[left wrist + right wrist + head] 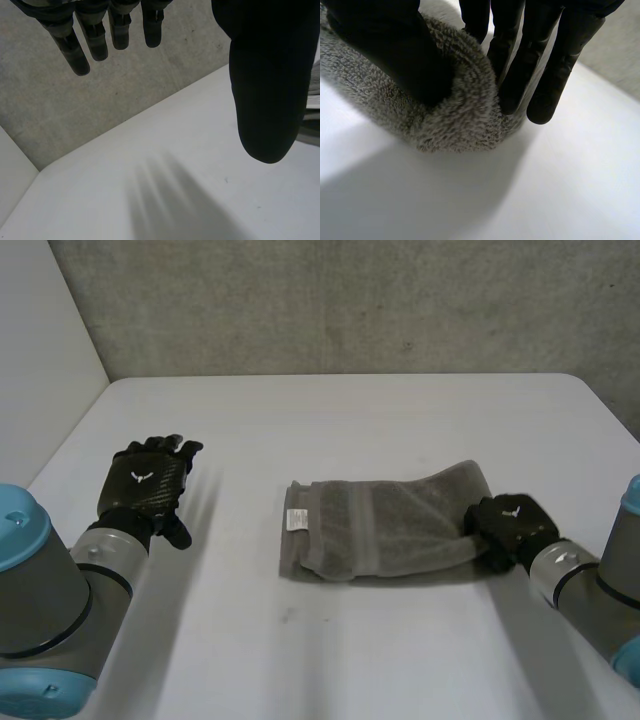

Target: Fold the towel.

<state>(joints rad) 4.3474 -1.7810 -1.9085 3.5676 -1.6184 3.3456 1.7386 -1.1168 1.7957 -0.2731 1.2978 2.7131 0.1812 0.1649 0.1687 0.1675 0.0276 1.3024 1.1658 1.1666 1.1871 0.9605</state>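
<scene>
Grey terry-cloth towel (385, 525), fuzzy pile, flatter woven band near one end. White table (350, 640) smooth, matt. Grey wall (350, 300) rough, concrete-like. Black left hand (148, 485) and right hand (510, 525) slightly glossy. Light-blue arm caps (20, 520) smooth, slight sheen.

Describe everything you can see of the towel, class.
The towel is grey, fluffy terry cloth, folded into a layered strip lying on the white table. A woven band crosses it, and a small white label sits at the end away from the right hand. That hand pinches the other end between thumb and fingers, where the cloth curls over.
</scene>
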